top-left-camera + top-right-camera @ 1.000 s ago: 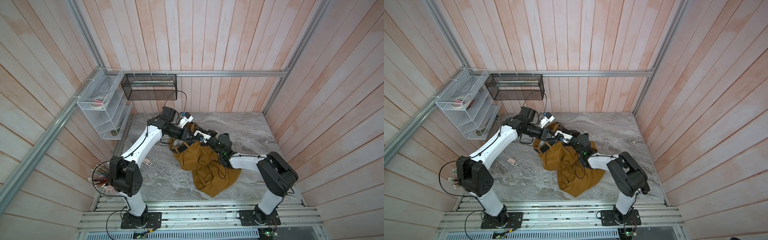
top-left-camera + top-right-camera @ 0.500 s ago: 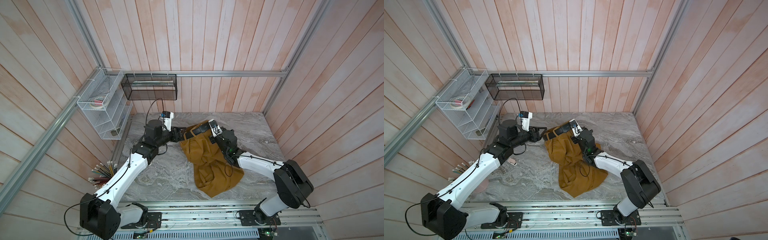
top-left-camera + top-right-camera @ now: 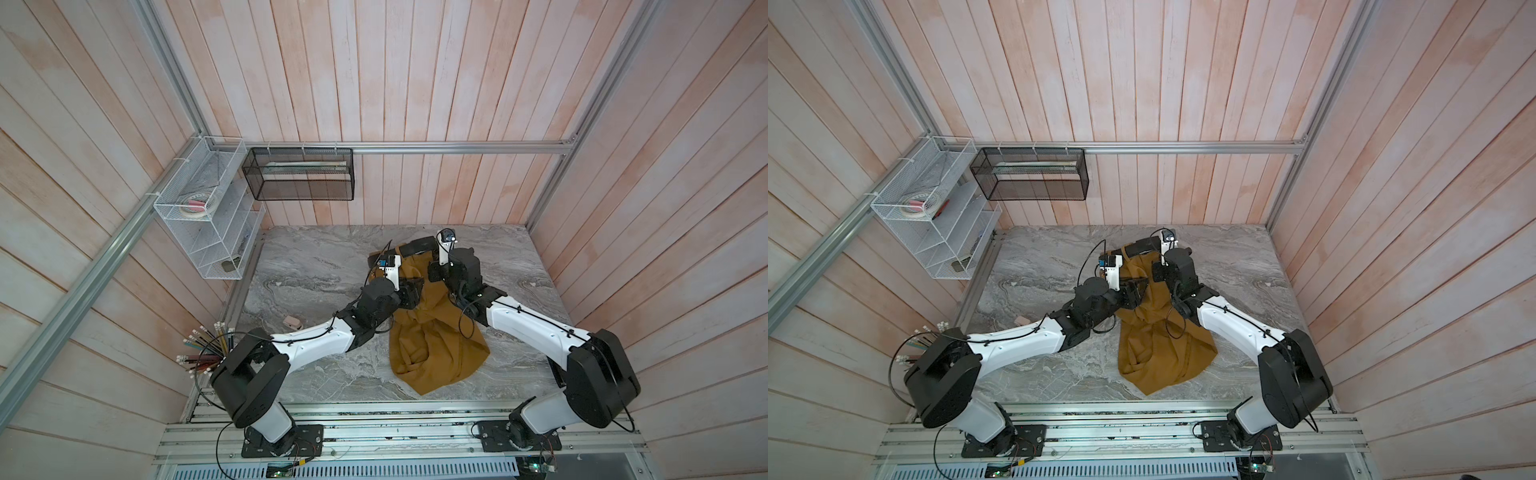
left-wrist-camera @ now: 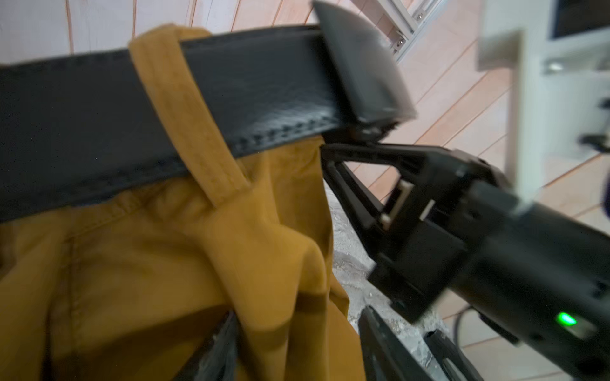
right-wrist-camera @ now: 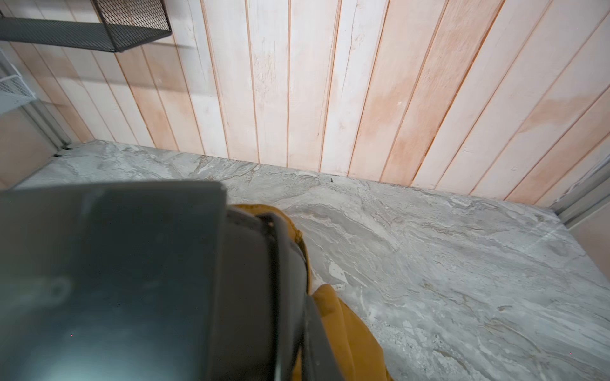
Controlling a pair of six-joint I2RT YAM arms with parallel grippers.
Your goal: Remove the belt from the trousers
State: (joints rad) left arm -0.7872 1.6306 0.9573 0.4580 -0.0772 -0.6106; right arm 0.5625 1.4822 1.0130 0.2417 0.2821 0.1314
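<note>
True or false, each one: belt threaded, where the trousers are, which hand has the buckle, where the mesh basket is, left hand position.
1. The belt runs through a loop of the trousers. True.
2. The trousers hang in the wire rack. False: they lie on the table.
3. The right hand is shut on the belt at its buckle end. True.
4. The basket stands on the table. False: it hangs from the rail above the table.
5. The left hand is over the trousers. True.
</note>
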